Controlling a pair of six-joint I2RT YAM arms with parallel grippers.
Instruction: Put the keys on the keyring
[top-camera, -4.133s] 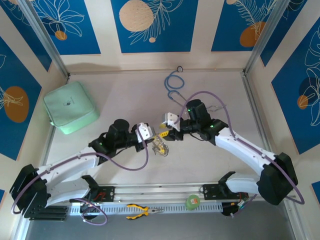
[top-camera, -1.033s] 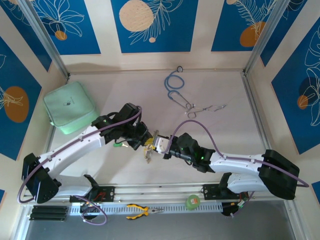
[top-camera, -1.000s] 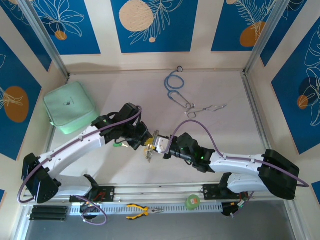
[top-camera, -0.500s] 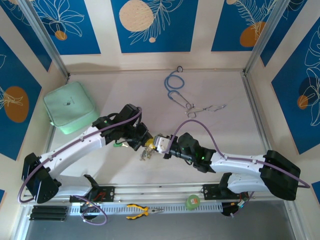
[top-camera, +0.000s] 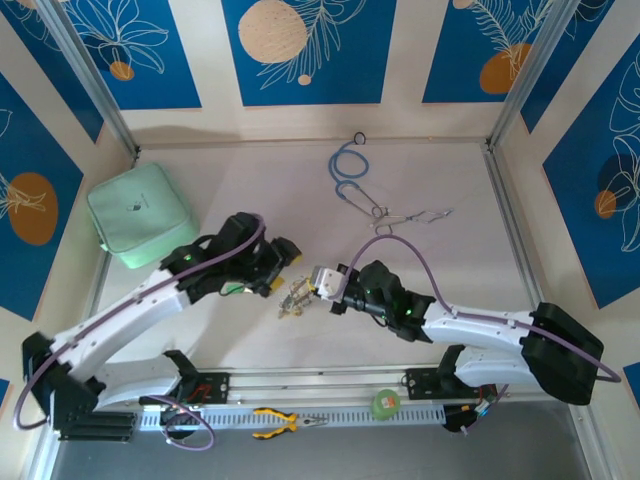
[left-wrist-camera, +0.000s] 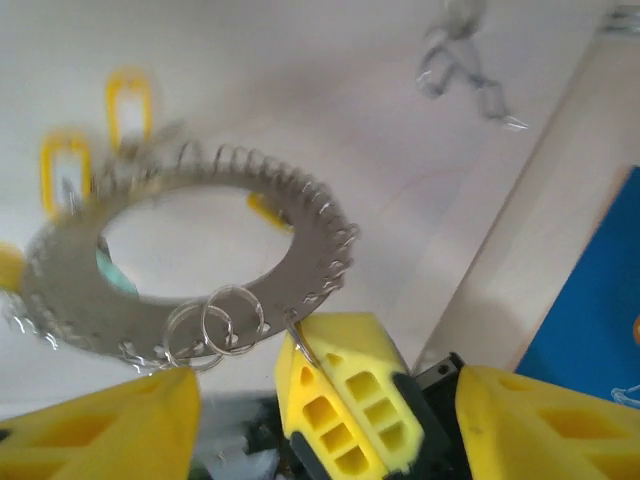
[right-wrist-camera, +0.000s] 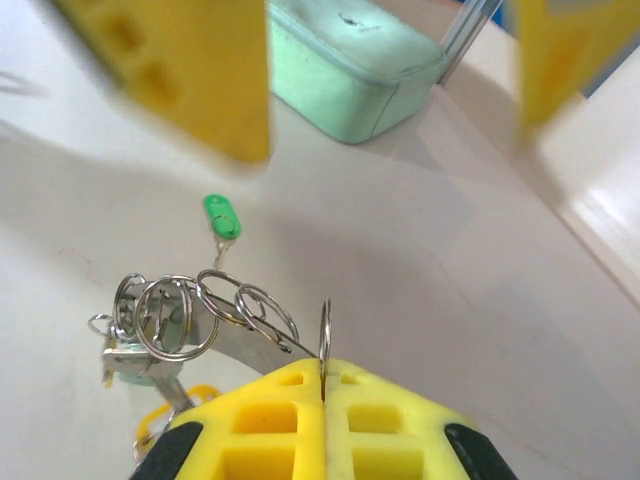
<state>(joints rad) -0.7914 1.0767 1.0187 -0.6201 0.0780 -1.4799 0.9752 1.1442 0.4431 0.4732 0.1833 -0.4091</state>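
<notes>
Two right fingers (right-wrist-camera: 262, 425) astride keyring (left-wrist-camera: 292, 262) rim.

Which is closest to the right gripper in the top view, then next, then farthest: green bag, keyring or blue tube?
1. The keyring, pinched in the right gripper.
2. The blue tube, back by the far wall.
3. The green bag, far over on the left.

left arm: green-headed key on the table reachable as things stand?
Probably yes. The left fingers are open and empty, and the green-headed key lies bare on the table nearby. The right fingers hold the keyring clear of it.
</notes>
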